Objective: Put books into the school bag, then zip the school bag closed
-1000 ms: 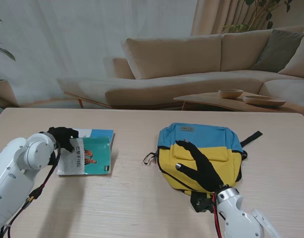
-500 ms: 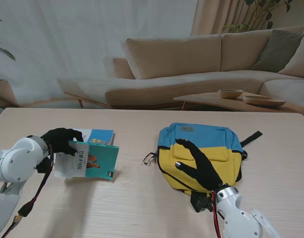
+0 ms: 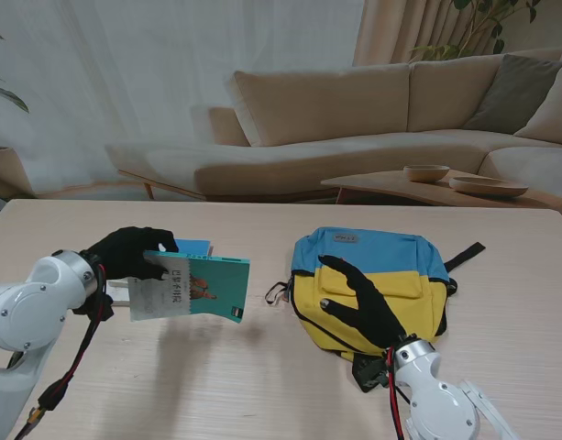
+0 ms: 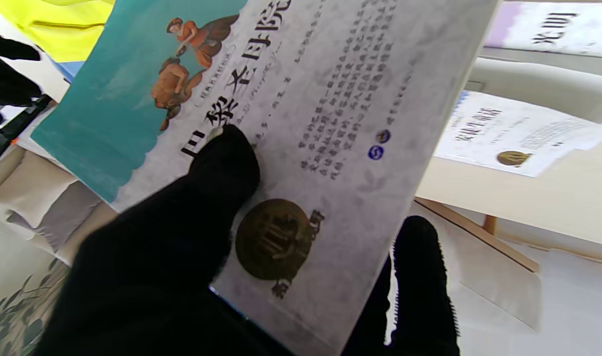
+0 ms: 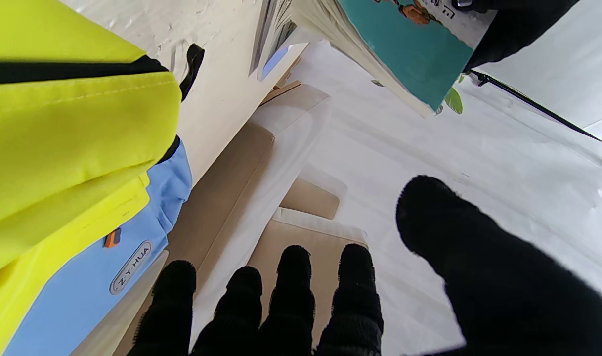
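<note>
The left hand [image 3: 126, 254] is clamped on the teal book [image 3: 191, 288], thumb across the cover and fingers wrapped under the near edge, as the left wrist view shows plainly; the book hangs clear of the surface [image 3: 262, 385], held by its pale end with the teal end jutting out toward the school bag [image 3: 370, 286]. Its long axis runs roughly left to right, so it already points at the bag, which lies to the right of the book and still well apart from it, flat on its back with the blue top panel farther from me and the yellow front nearer. A second book [image 3: 193, 246] stays on the surface just behind the held one, mostly hidden by it. The right hand [image 3: 361, 304] holds nothing; its fingers are spread and it sits over the yellow front of the bag, though I cannot tell whether it presses down or only hovers. That hand is plainly the nearer one to the bag. I cannot see an open mouth on the bag from here, so my guess is the opening must be found or pulled wide before the book can go in.
</note>
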Motion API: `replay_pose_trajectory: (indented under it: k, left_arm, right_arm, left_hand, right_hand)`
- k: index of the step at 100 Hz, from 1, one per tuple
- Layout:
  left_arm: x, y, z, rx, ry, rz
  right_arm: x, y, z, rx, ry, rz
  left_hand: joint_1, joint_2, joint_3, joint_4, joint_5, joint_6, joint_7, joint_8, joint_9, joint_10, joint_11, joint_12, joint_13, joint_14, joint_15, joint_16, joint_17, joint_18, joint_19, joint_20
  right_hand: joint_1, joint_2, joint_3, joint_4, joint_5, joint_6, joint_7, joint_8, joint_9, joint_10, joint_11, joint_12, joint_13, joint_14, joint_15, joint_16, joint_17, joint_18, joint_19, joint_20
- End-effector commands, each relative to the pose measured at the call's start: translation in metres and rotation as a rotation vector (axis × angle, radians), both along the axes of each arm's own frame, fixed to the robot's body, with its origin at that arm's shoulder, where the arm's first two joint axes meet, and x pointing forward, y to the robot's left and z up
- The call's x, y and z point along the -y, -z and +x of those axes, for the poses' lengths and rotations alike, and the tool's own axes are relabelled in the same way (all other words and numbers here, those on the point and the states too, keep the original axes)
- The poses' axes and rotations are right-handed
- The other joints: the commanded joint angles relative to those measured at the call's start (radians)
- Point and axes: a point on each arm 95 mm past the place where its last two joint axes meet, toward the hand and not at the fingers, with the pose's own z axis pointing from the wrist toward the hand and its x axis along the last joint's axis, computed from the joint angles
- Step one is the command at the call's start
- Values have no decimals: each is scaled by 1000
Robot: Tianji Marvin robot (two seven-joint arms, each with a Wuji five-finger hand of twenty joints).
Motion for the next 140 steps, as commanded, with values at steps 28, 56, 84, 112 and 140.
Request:
replay_pose_trajectory:
  k: [28,56,84,112,140]
  left_arm:
    - [45,-5,-11,5,102,-122]
    - [66,-5,-15,-18,175,-163]
    - [82,-5,-17,-56,236,-203]
    - [96,-3,-13,-96,292,-235]
    - [98,-3,-12,-95,289,-239]
  right_arm:
    - [-30,1,-6,-24,-66,50]
    - [-49,-3,-18,-30,-120,111]
    - [-68,-3,-22,-6,-86,194]
    - [-79,-8,-24,9,-72,315]
    - [-76,-15,-26,-73,-51,467]
  left_hand:
    - [80,143,85,112,72,-102,120,115,70,-12,160,30,52,40,30,18,14,58,76,31]
    - [83,142,84,109,72,-100,120,110,70,-14,156,26,53,38,26,15,14,58,76,30]
    - [84,143,84,110,73,-99,120,108,71,-11,153,25,54,37,20,12,14,58,76,29]
    - [85,145,82,109,72,-99,118,106,71,-12,146,22,54,37,15,9,14,58,76,29]
    - [129,175,-6,94,6,-64,94,29,34,-10,82,11,-1,33,-31,-4,-13,45,55,23]
  right_hand:
    - [-4,-75,-78,-100,-16,75,72,0,-10,89,202,83,66,82,219,120,68,79,234,146]
    - [76,-142,-165,-120,-33,148,104,35,-22,94,237,89,63,75,231,126,86,47,239,165]
    - [136,-271,76,-164,180,159,198,46,179,125,239,95,230,112,246,134,206,79,304,207]
    - [319,-280,221,-273,614,123,316,-60,623,192,161,83,581,198,284,145,476,141,409,245]
    - [557,-284,309,-284,1018,118,525,239,971,281,266,155,905,357,533,171,781,329,617,224]
